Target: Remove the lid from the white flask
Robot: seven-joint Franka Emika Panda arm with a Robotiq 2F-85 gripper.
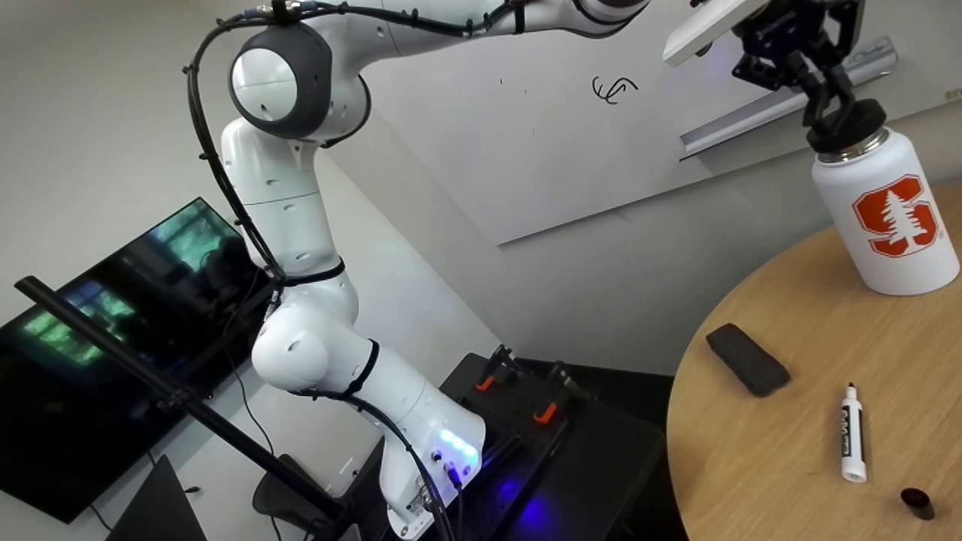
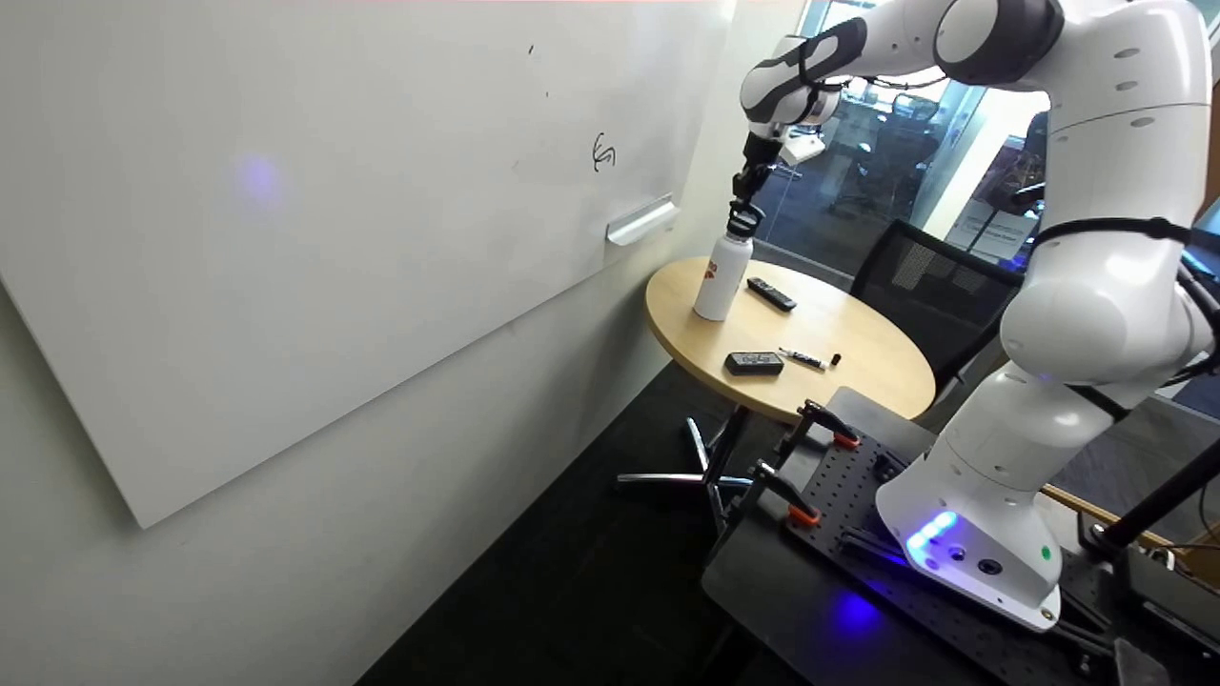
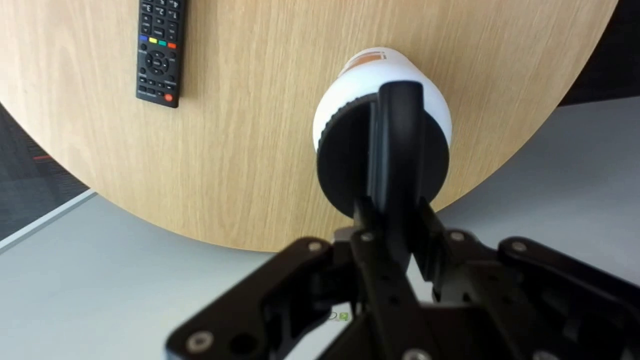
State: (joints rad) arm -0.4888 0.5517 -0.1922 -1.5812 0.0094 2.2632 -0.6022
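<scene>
The white flask [image 1: 902,218] stands upright on the round wooden table, with its red emblem showing; it also appears in an exterior view [image 2: 722,281] and the wrist view [image 3: 395,70]. The black lid [image 1: 860,124] with its loop handle sits on the flask's mouth, also in an exterior view [image 2: 744,224] and the wrist view [image 3: 345,155]. A band of silver neck shows under it. My gripper [image 3: 395,212] has one finger on each side of the handle and is shut on it, above the flask; it also shows in both exterior views [image 1: 823,109] [image 2: 746,191].
A black remote [image 3: 159,55] lies beside the flask. A dark eraser [image 1: 748,359], a white marker [image 1: 852,434] and its small cap [image 1: 917,503] lie on the table [image 1: 751,481]. A whiteboard with a tray [image 2: 643,221] is on the wall close to the flask. A chair [image 2: 934,295] stands behind the table.
</scene>
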